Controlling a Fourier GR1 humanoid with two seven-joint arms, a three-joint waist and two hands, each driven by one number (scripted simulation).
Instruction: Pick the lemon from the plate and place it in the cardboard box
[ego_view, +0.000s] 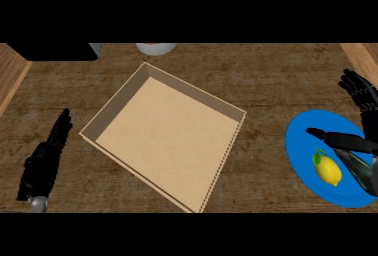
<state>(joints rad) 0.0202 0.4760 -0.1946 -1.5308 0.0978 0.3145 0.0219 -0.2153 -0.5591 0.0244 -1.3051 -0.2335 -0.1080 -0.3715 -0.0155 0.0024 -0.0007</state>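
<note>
- Lowest in the head view, and so nearest, sits the left hand at the lower left, resting on the worktop with straight fingers pointing up the frame; it holds nothing and lies well apart from the fruit.
- On the far right, the right hand hovers over the blue plate. Its thumb reaches leftward across the plate just above the lemon, while the other fingers spread upward beyond the plate's rim. The hand is spread wide and grips nothing; I cannot tell whether any part of it touches the fruit.
- That lemon is on the plate, toward its lower middle, with its long axis running roughly up and down the frame, stem end with a small green leaf at the top.
- From the thumb, the lemon lies just below and slightly left, so the right hand is by far the nearer one, and closing on it looks like a matter of coming down and curling around its narrow width.
- Left of the plate, in the middle of the worktop, the cardboard box sits turned on a diagonal, open-topped with nothing in it.
- Judged from this, the pick is not yet made.
</note>
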